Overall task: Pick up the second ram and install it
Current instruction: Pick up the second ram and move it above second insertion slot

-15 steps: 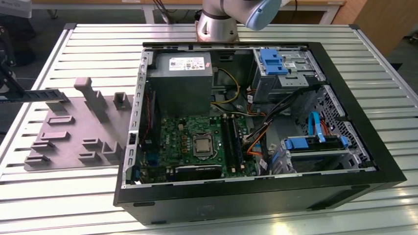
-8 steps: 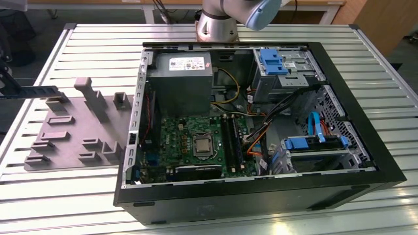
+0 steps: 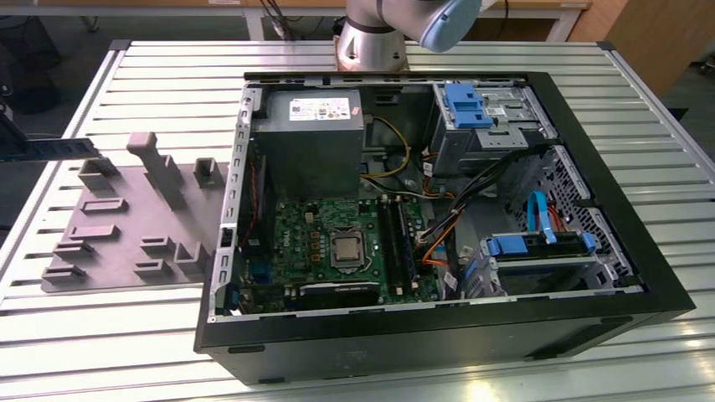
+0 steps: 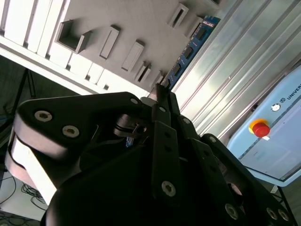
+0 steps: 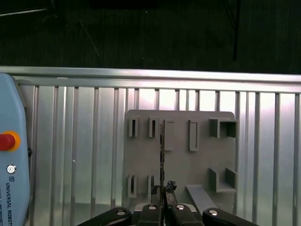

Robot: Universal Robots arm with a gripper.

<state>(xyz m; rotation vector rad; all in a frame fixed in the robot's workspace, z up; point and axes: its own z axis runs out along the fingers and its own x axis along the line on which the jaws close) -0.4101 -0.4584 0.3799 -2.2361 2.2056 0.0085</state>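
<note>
The fingers point(image 4: 165, 132) are pressed together on one end of the second ram point(image 4: 190, 51), pinching the thin blue stick so that its free length reaches out past the fingertips. In the first wrist view the stick is seen edge-on as a dark line running out from the fingertips across the grey holder tray point(image 5: 181, 162) behind it. In the exterior view the ram is carried in the air at the far-left corner of that tray, level and clear of the desk point(image 3: 146, 67), and well apart from the computer case point(image 3: 625, 251).

The tray is a flat grey plate with raised posts and narrow rectangular pockets. It lies on the slatted metal desk just beside the case's left wall.

The case lies open on its side in the middle of the desk. Inside it, the green motherboard point(image 3: 324, 239) takes up the near-left part, with the processor socket point(image 3: 347, 250) in its middle and the long black memory slots point(image 3: 399, 239) just to the exterior view's right of that. The grey power supply point(image 3: 307, 134) fills the far-left corner. Drive cages with blue tabs point(image 3: 475, 105) sit along the right side, with orange and blue cables point(image 3: 447, 234) strung between them and the board.

The arm's base point(image 3: 374, 38) stands on the desk beyond the case. A light-blue pendant with a red button point(image 5: 9, 155) lies on the desk beside the tray.
</note>
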